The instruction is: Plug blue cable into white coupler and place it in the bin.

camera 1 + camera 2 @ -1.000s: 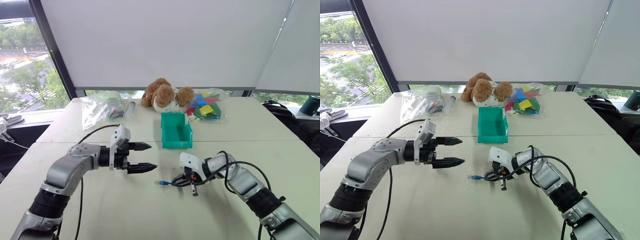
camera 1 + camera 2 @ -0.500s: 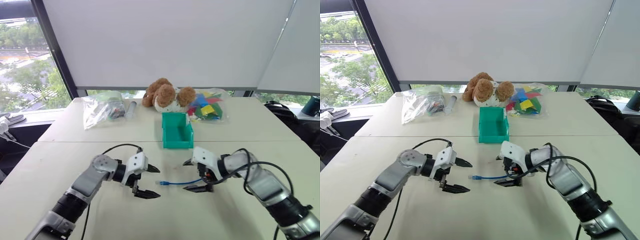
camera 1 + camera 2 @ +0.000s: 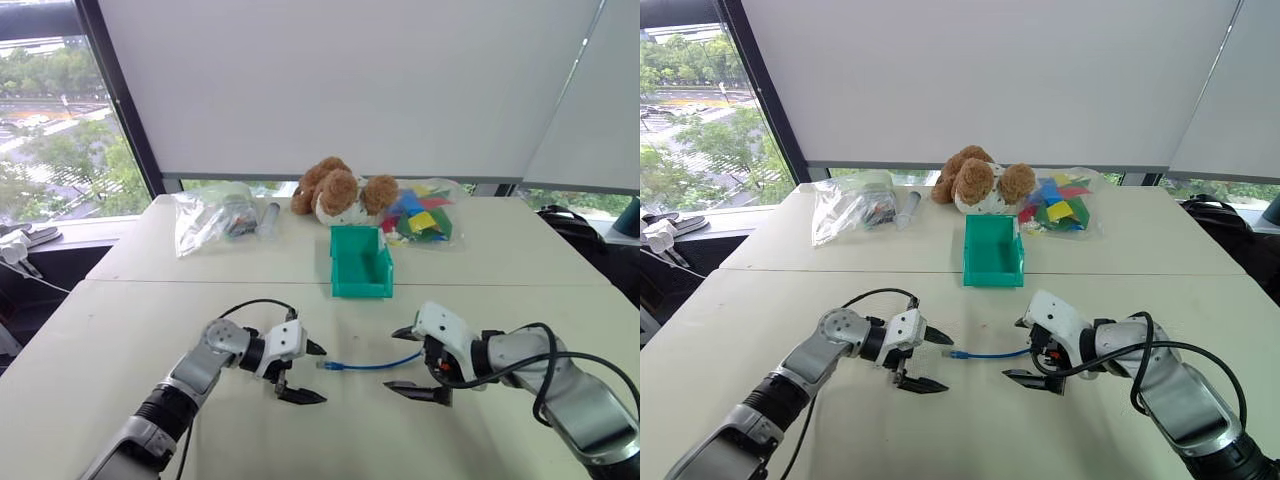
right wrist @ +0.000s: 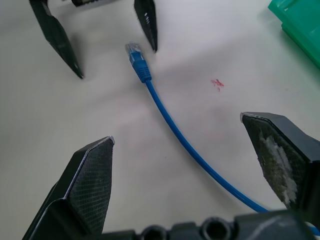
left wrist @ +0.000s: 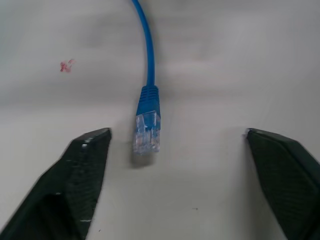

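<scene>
Blue cable (image 3: pixel 372 364) lies flat on the worktop (image 3: pixel 130 330) in the near middle, plug end pointing toward the left gripper (image 3: pixel 303 372), the rest running toward the right gripper (image 3: pixel 410 361). Left jaws wide open, holding nothing, low over the worktop; the plug sits just in front of the gap between the fingers (image 5: pixel 82 170), touching neither. Right jaws wide open too, empty, straddling the cable's other stretch without contact. Small red mark (image 4: pixel 217 83) on the worktop beside the cable. Bin (image 3: pixel 360 262) stands upright further back toward the far edge, well apart from both grippers. Behind it a teddy bear (image 3: pixel 338 190) and clear bags (image 3: pixel 215 212) along the far edge. White coupler: can't make it out.
</scene>
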You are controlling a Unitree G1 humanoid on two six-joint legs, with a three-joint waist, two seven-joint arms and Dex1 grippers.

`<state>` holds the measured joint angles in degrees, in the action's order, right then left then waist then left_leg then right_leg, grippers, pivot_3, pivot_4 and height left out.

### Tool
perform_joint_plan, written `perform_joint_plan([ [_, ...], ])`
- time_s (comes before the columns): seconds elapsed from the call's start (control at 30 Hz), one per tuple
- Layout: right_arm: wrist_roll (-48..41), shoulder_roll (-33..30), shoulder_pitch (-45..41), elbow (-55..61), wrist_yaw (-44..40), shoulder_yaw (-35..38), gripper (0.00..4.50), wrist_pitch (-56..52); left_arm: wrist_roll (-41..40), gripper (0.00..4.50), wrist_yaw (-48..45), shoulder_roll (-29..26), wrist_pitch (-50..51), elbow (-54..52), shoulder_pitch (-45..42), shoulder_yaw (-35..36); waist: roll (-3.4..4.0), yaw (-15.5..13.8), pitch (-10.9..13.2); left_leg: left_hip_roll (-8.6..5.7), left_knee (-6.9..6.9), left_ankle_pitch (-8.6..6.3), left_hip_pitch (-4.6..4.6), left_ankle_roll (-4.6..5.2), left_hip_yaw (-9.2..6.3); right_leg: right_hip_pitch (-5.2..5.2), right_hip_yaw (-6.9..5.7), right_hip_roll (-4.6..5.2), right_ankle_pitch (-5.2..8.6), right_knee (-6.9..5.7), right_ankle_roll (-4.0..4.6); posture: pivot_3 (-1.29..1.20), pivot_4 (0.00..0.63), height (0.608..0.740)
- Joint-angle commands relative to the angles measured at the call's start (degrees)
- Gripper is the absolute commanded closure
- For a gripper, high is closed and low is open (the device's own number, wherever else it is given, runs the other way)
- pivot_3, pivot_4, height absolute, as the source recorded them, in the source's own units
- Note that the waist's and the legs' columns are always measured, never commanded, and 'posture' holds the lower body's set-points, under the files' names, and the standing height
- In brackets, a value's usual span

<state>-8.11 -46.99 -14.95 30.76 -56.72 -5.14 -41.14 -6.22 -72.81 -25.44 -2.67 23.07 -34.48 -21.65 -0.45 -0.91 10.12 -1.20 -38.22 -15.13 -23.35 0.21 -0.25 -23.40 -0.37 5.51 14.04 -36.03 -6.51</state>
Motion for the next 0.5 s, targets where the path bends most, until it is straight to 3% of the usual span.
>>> perform_joint_plan([
  [0.03, -0.68, -2.09, 0.83, 2.65, 1.08, 2.12, 0.00, -0.39, 1.98, 1.78, 0.94, 0.24, -0.19, 0.46, 0.62, -0.27, 0.00, 0.03, 0.00, 0.00, 0.00, 0.00, 0.00, 0.00, 0.00, 0.00, 0.00, 0.00, 0.00, 0.00, 0.00, 0.00, 0.150, 0.740],
  [0.17, -2.47, -3.15, 2.05, 3.81, 1.68, 4.01, 0.00, -1.22, 2.22, 3.79, 0.76, 0.07, -0.49, 0.26, 1.04, -0.15, 0.00, 0.12, 0.00, 0.00, 0.00, 0.00, 0.00, 0.00, 0.00, 0.00, 0.00, 0.00, 0.01, 0.00, 0.02, 0.00, 0.150, 0.740],
  [0.23, -4.99, -2.53, 2.89, 5.53, 2.05, 6.03, 0.00, -3.03, 2.36, 4.47, 0.96, -0.25, -0.42, 0.05, 0.92, 0.17, 0.00, 0.12, 0.00, 0.02, 0.00, 0.00, 0.01, 0.00, 0.00, 0.00, 0.00, -0.01, 0.01, 0.00, 0.01, 0.00, 0.150, 0.740],
  [0.37, -12.99, 0.71, 5.91, 10.13, 3.60, 11.11, 0.00, -9.59, 0.17, 4.47, 2.22, -0.25, 0.88, -1.67, -0.88, 3.36, -0.02, 0.11, 0.00, 0.03, 0.00, 0.00, 0.00, 0.00, -0.02, 0.00, -0.01, -0.01, 0.00, 0.00, 0.00, 0.00, 0.150, 0.740],
  [0.5, -21.48, 7.77, 7.09, 12.42, 8.56, 15.74, 0.00, -17.36, -3.60, 4.47, 3.62, 0.17, 3.54, -5.13, -4.01, 7.84, -0.05, 0.15, 0.02, 0.05, 0.00, 0.00, -0.03, 0.01, -0.05, -0.04, -0.02, -0.01, -0.01, -0.01, -0.02, 0.00, 0.150, 0.740],
])
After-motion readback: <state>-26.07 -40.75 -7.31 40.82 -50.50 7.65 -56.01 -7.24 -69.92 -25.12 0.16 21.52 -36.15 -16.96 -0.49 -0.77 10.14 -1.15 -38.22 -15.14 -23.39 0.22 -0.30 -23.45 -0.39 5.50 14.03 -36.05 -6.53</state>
